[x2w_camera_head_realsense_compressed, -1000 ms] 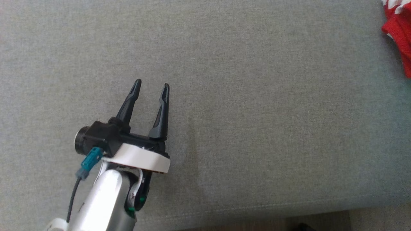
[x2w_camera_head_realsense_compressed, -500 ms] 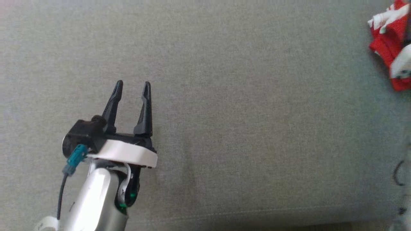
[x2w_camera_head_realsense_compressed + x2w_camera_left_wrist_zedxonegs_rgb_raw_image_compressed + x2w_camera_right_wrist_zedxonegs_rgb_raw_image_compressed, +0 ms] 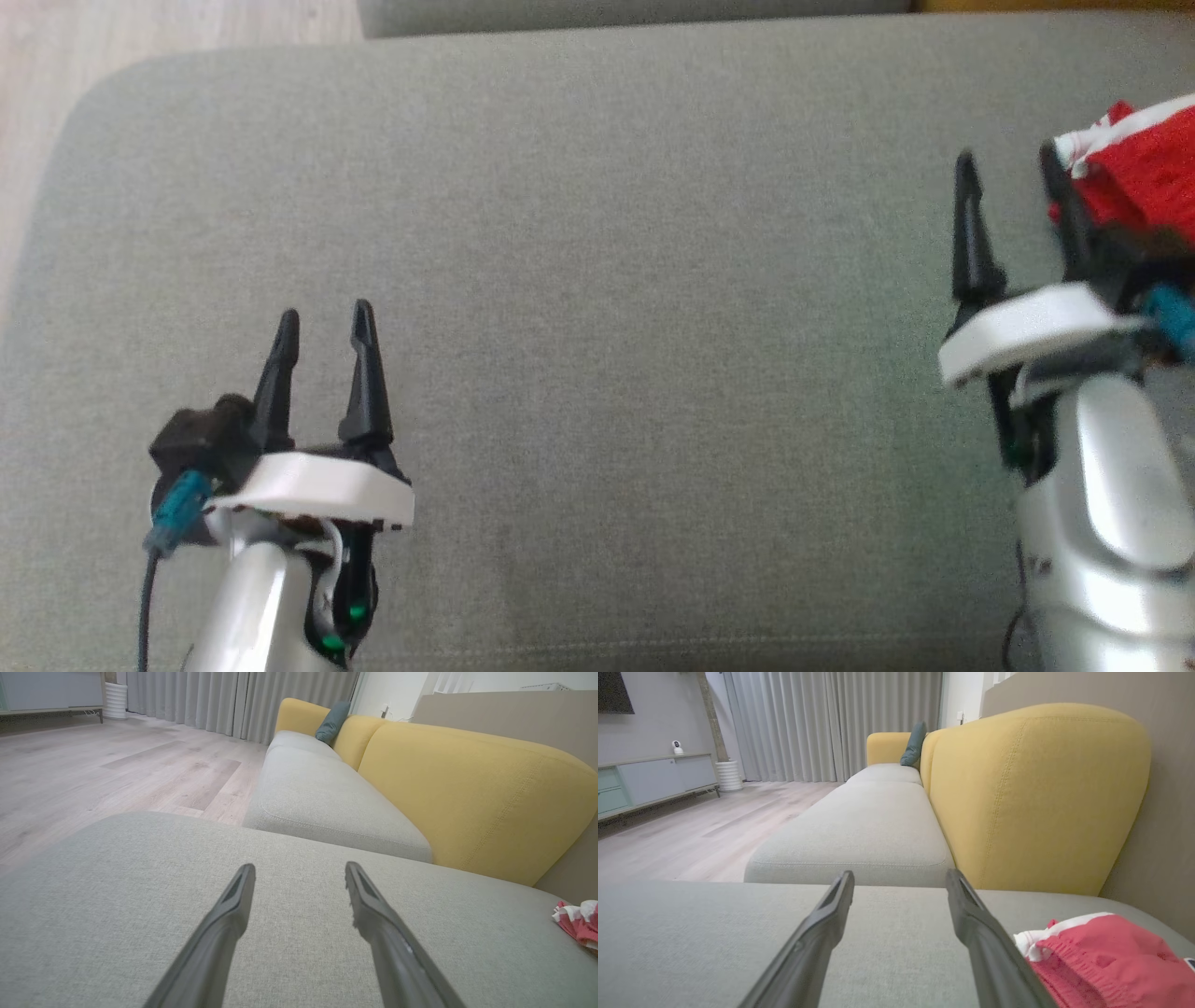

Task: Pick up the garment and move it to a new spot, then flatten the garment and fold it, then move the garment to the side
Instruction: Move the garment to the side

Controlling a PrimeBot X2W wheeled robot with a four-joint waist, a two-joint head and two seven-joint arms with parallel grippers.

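Left claw sits at lower left of the head view, both dark fingers spread apart, nothing between them, pointing over the flat grey woven fabric seat cushion. In the left wrist view the same left claw is wide open over bare grey cushion. Right claw is at the right of the head view, also open and holding nothing. The crumpled red garment with white trim lies on the cushion at the far right edge, just beside the right claw's outer finger (contact or a small gap, cannot tell). In the right wrist view the right claw shows its gap empty over the cushion, and the red garment is bunched at lower right, outside the fingers, with an elastic-looking gathered band and a white edge facing the camera. In the left wrist view the garment is a small red and white heap at the far right, well apart from the left claw. Beyond the cushion are a mustard yellow padded sofa backrest, a dark teal throw pillow against it, grey pleated curtains and a pale wood plank floor.
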